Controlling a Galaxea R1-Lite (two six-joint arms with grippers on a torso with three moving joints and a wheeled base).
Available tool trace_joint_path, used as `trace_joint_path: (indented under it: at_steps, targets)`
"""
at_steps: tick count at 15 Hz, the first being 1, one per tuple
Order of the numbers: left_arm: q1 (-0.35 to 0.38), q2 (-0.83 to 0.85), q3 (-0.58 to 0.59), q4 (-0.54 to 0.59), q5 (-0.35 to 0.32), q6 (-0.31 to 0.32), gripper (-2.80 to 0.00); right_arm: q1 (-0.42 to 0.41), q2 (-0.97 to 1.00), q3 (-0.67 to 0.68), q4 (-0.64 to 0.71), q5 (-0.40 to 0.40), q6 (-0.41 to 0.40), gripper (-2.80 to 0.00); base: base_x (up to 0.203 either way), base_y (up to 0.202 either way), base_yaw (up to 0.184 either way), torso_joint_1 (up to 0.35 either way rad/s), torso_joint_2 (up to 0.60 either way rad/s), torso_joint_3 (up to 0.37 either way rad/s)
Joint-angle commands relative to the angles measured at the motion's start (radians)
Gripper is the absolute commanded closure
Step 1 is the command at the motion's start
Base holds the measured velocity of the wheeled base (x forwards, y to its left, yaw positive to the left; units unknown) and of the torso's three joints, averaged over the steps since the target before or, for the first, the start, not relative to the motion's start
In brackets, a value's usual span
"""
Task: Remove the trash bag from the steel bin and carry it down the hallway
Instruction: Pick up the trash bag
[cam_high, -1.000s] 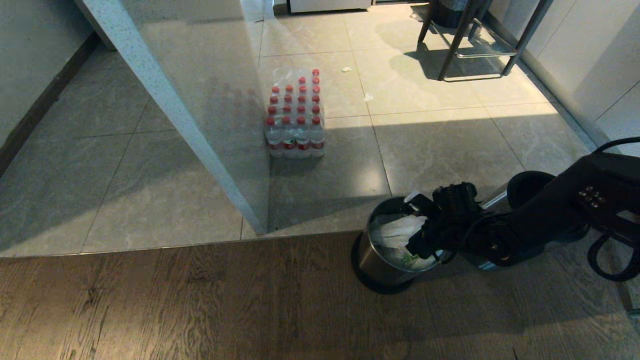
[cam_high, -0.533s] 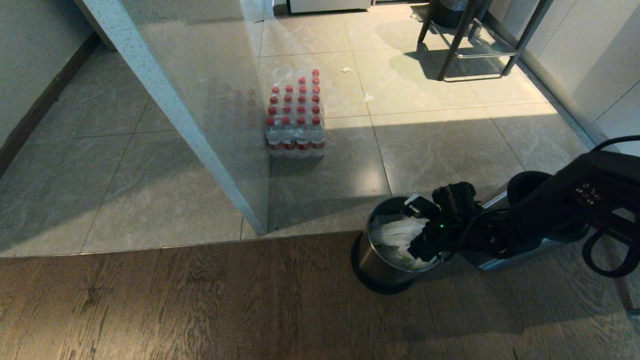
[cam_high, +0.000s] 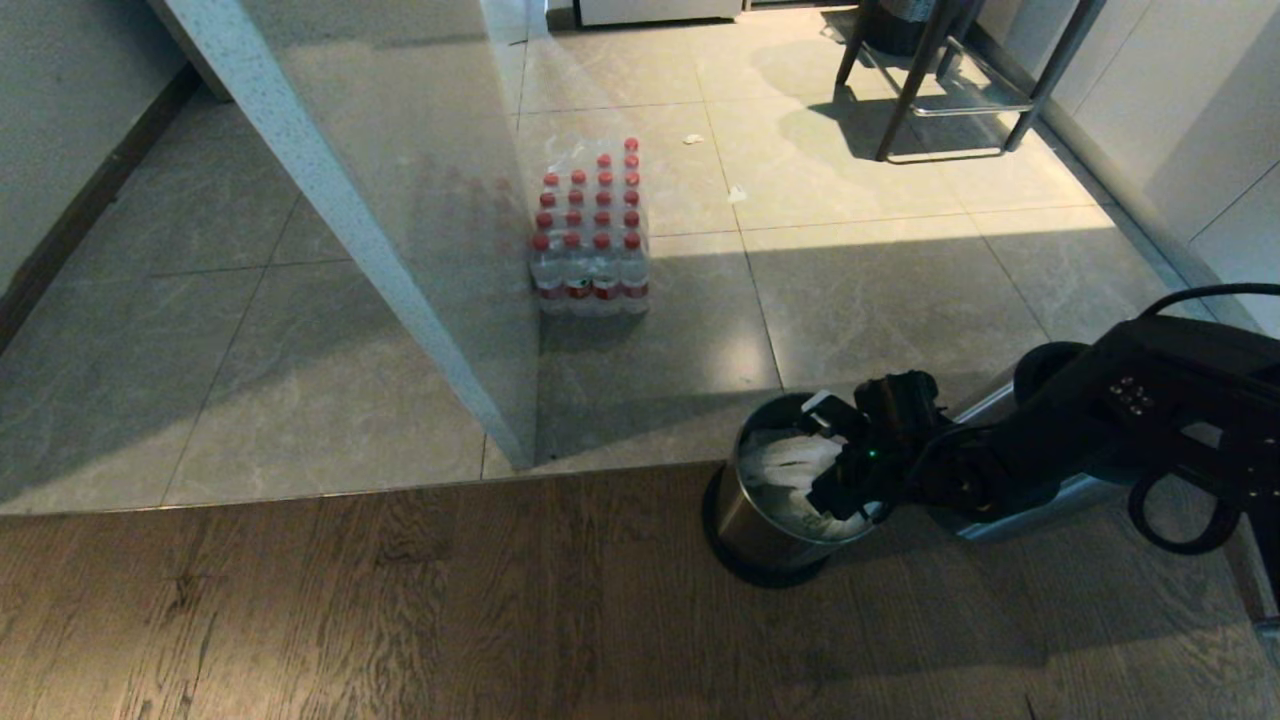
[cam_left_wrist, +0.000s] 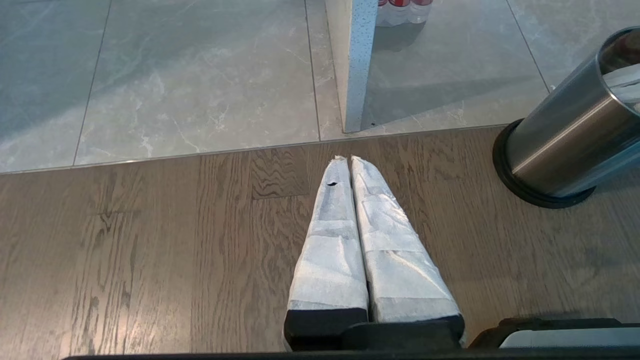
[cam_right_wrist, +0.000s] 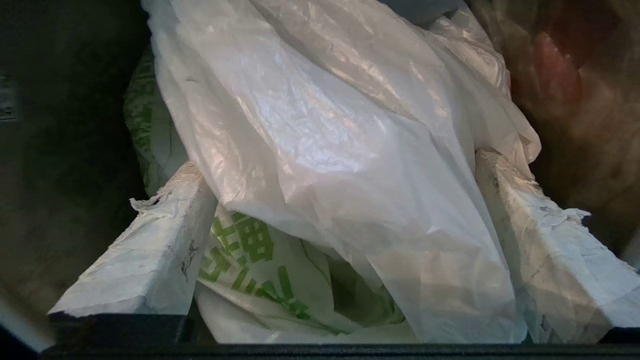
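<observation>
The steel bin (cam_high: 742, 522) stands on the wood floor at the edge of the tiles, right of centre in the head view. The trash bag (cam_high: 785, 468), thin white plastic with green print, fills it. My right gripper (cam_high: 828, 455) reaches into the bin's mouth from the right. In the right wrist view this gripper (cam_right_wrist: 332, 177) is open, its white-wrapped fingers (cam_right_wrist: 150, 250) on either side of a bunched fold of the trash bag (cam_right_wrist: 320, 125). My left gripper (cam_left_wrist: 348, 160) hangs shut and empty over the wood floor, left of the steel bin (cam_left_wrist: 560, 140).
A white wall end (cam_high: 400, 200) juts out left of the bin, with a shrink-wrapped pack of water bottles (cam_high: 590, 240) beside it. The tiled hallway floor (cam_high: 150, 330) runs left of that wall. Stool legs (cam_high: 940, 80) stand at the far right.
My right arm has pushed a little down, sinking the open gripper deeper into the bin over the bag. Bin, bag and left arm have stayed put.
</observation>
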Motion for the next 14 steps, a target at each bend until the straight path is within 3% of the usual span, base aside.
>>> trace_joint_path:
  at_steps: [1, 4, 12, 13, 14]
  targets:
    - [0.000, 0.000, 0.000, 0.000, 0.001, 0.000, 0.00, 0.001, 0.043, -0.023, -0.018, -0.003, -0.005, -2.80, 0.000, 0.000, 0.000, 0.000, 0.00, 0.000]
    - [0.000, 0.000, 0.000, 0.000, 0.000, 0.000, 0.00, 0.001, 0.109, -0.094, -0.057, -0.013, -0.009, -2.80, 0.000, 0.000, 0.000, 0.000, 0.00, 0.000]
    - [0.000, 0.000, 0.000, 0.000, 0.000, 0.000, 0.00, 0.001, 0.140, -0.106, -0.057, -0.040, -0.034, -2.80, 0.000, 0.000, 0.000, 0.000, 0.00, 0.000]
    - [0.000, 0.000, 0.000, 0.000, 0.001, 0.000, 0.00, 0.001, 0.135, -0.104, -0.061, -0.040, -0.032, 0.00, 0.000, 0.000, 0.000, 0.000, 0.00, 0.000]
    - [0.000, 0.000, 0.000, 0.000, 0.000, 0.000, 0.00, 0.001, 0.128, -0.097, -0.062, -0.040, -0.028, 0.00, 0.000, 0.000, 0.000, 0.000, 0.00, 0.000]
